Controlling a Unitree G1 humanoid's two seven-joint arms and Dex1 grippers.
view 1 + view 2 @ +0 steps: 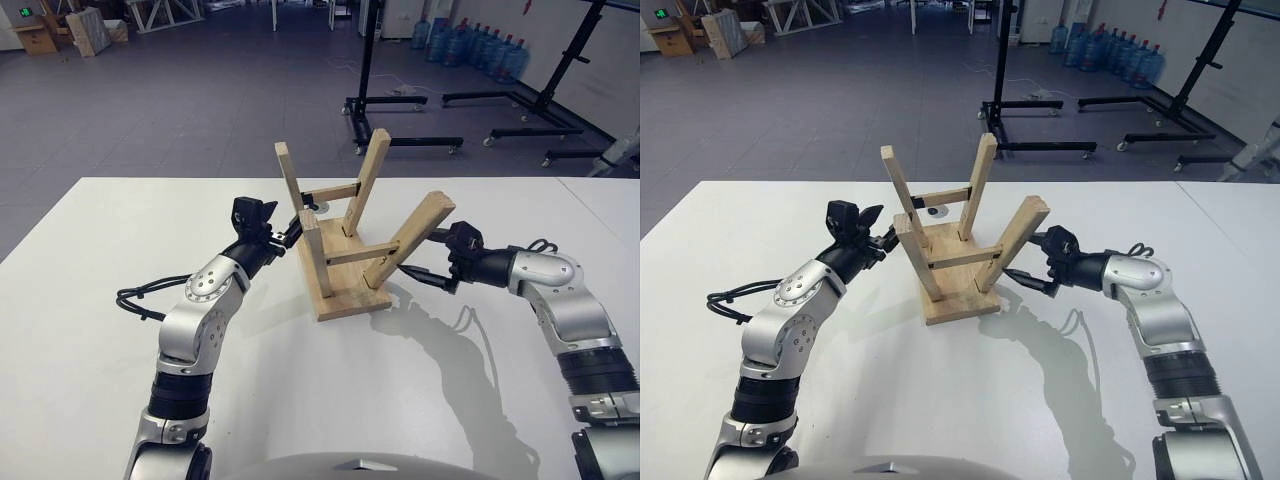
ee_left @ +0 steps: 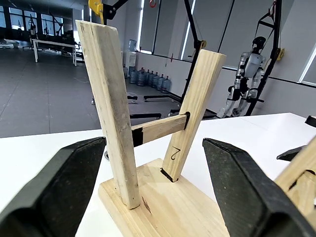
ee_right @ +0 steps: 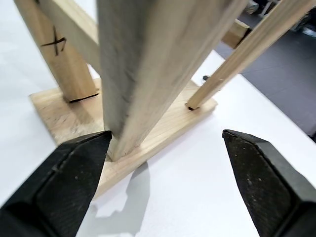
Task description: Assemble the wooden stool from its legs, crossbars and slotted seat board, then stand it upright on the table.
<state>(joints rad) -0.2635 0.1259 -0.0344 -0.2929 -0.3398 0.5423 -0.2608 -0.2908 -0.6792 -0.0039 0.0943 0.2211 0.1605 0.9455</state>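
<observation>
From the head camera, you see the stool (image 1: 345,250) upside down at the middle of the white table (image 1: 100,300). Its seat board (image 1: 352,300) lies flat, with four legs pointing up and crossbars slotted between them. Your left gripper (image 1: 288,236) sits at the stool's 9 o'clock, by the near left leg (image 1: 315,255). Your right gripper (image 1: 420,256) sits at its 3 o'clock, by the slanted right leg (image 1: 410,240).

In the left wrist view, the fingers (image 2: 54,192) stand wide apart and clamp nothing. The near left leg rises between them, closer to one finger. Beyond it, a crossbar (image 2: 160,128) joins that leg to the far leg (image 2: 195,108).

In the right wrist view, the fingers (image 3: 64,182) are also spread, straddling the right leg about halfway up, near the crossbar's height. One tip is at the leg's edge, and I can't tell whether it touches.

I'd treat the stool as stiff, fairly light wood with smooth faces that hard fingers could slip on. The joints look like plain slots, so they may pull loose if you lift by a leg tip. Take each leg low, close to the board or just under a crossbar, one gripper on each side. Then turn the stool over as one piece, keeping an inward squeeze on it.
</observation>
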